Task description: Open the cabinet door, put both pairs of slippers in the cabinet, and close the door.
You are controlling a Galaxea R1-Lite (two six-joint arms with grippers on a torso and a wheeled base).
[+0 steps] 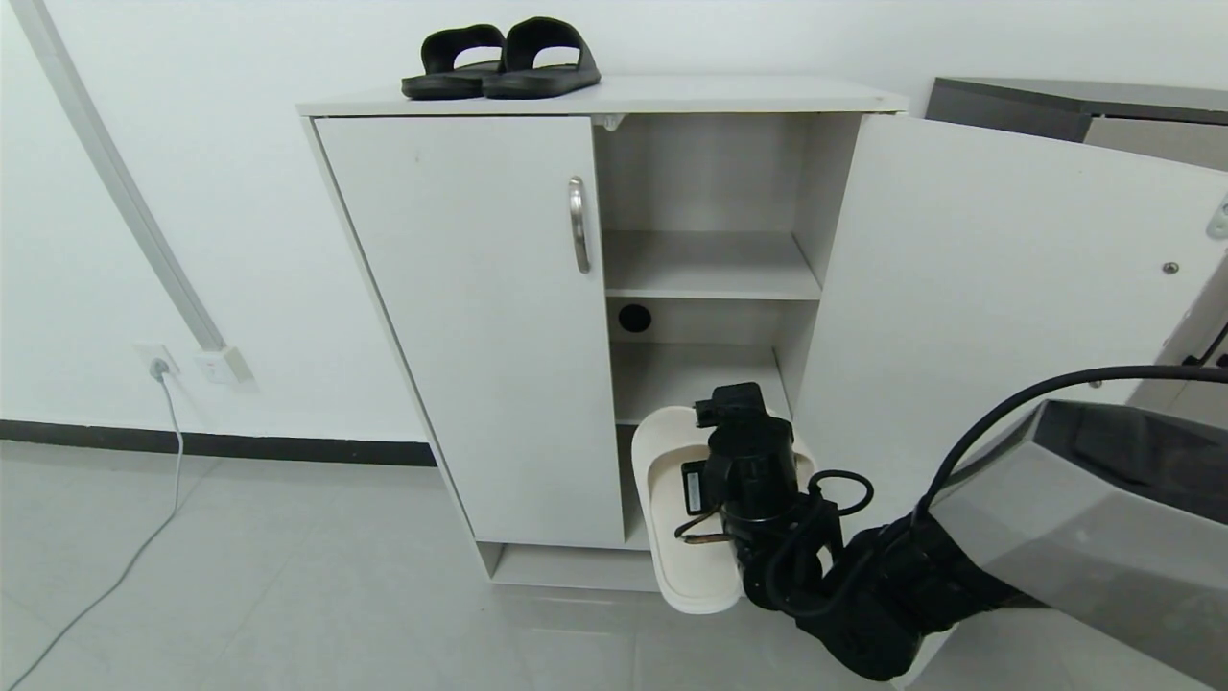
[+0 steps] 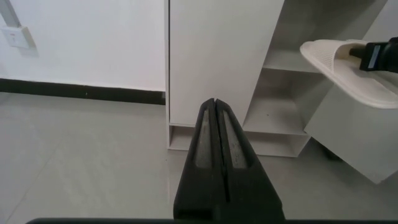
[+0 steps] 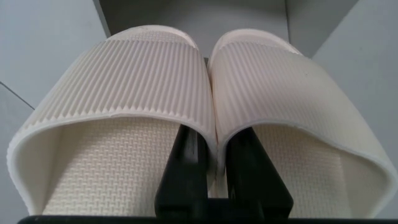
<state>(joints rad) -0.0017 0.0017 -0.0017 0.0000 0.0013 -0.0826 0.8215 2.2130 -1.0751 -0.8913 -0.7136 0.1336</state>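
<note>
Cream slippers [image 1: 672, 509] are clamped as a pair in my right claw [image 3: 216, 168]. One finger sits under each strap, and the two inner side walls are pinched together between them. The ribbed straps point away from the wrist.

My right arm comes in from the lower right and slants up and forward, with the wrist bent up from the forearm and black cables looped around it. It holds the pair off the floor [image 1: 288, 595], just in front of the open right half of the cabinet [image 1: 614, 96]. The toe ends point at the opening, near the front edge of the lower shelf [image 1: 691, 379]. The heels hang out past the cabinet's bottom front edge.

There's a small label [image 1: 693, 485] on the right claw body, but the print is too small to read.

My left claw [image 2: 215, 109] has its fingers pressed together with nothing between them. It sits low over the floor, aimed at the cabinet's bottom edge, well apart from the cream pair.

- **Right door** [image 1: 988, 288]: swung wide open.
- **Left door** [image 1: 470, 326]: shut, with a metal handle [image 1: 578, 226] at its inner edge.
- **Upper shelf** [image 1: 705, 264]: bare.
- **Black slippers** [image 1: 504, 62]: on the cabinet top near its back left corner, side by side and touching.
- **Wall socket** [image 1: 158, 363]: left of the cabinet, with a cable [image 1: 144, 547] trailing to the floor.
</note>
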